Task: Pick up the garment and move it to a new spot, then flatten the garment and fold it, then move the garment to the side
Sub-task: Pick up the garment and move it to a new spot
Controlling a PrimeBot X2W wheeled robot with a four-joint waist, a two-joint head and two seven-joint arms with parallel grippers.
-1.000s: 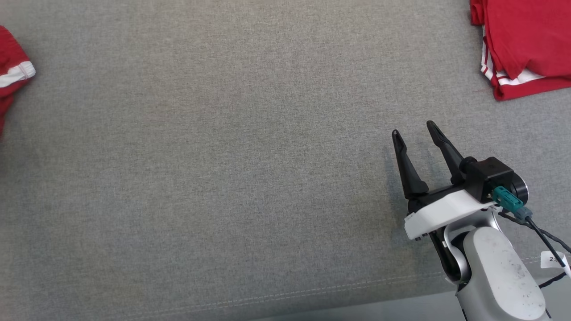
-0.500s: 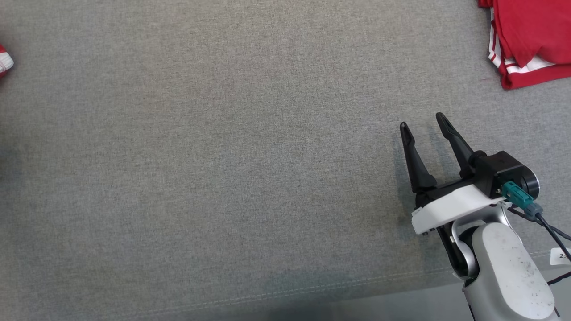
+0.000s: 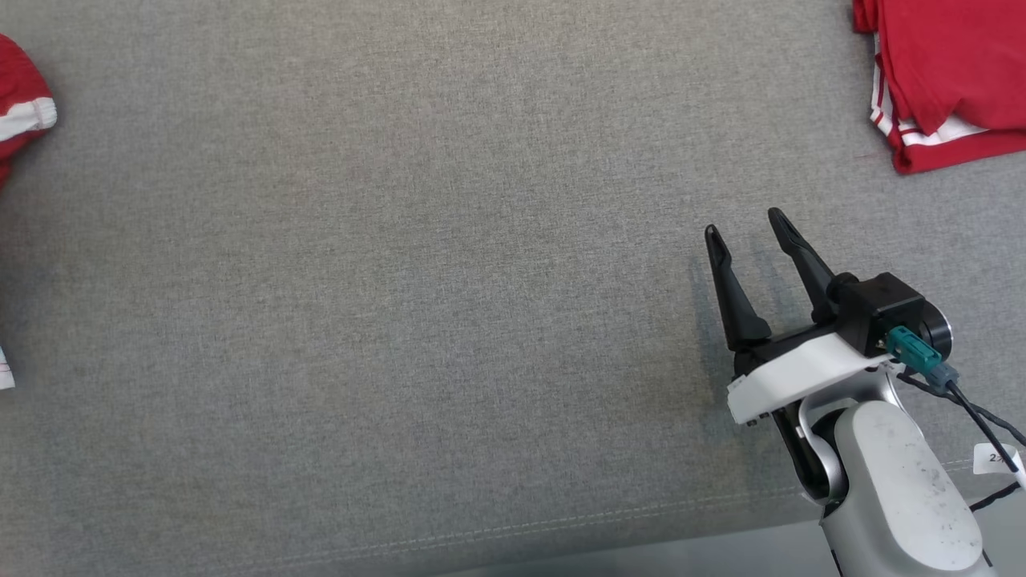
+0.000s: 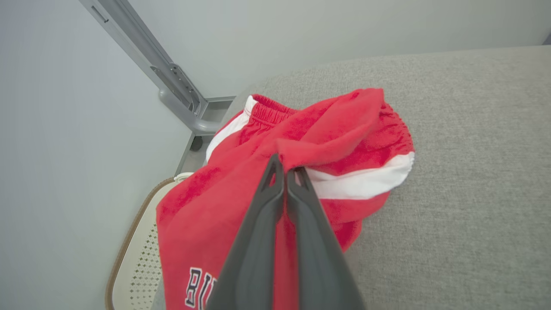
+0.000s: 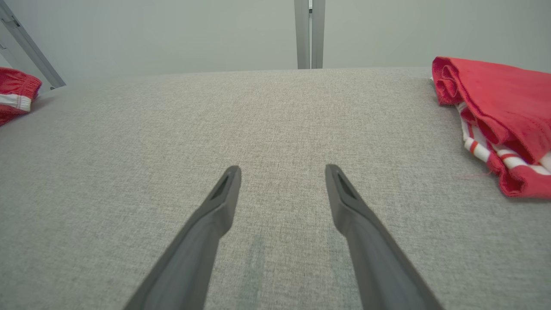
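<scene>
The garment (image 4: 344,129) is a pair of red shorts with a white stripe and dark lettering, bunched at the left end of the grey cushion. My left gripper (image 4: 286,170) is shut on a fold of its red cloth, which drapes over the fingertips. In the head view a bit of the garment (image 3: 20,112) shows at the far left edge. In the right wrist view the garment (image 5: 15,92) lies at the far left. My right gripper (image 3: 745,228) stands open over bare cushion at the lower right, and the right wrist view shows the right gripper (image 5: 282,172) holding nothing.
A folded pile of red clothes (image 3: 946,72) with white stripes lies at the cushion's far right; the right wrist view shows the pile (image 5: 495,116) too. A cream perforated basket (image 4: 137,258) and a grey metal frame (image 4: 172,86) stand beyond the cushion's left end. The cushion's front seam (image 3: 561,525) runs below.
My left gripper has shut on the garment. The head view swung slightly and came back. The right gripper stays open in the same place.
</scene>
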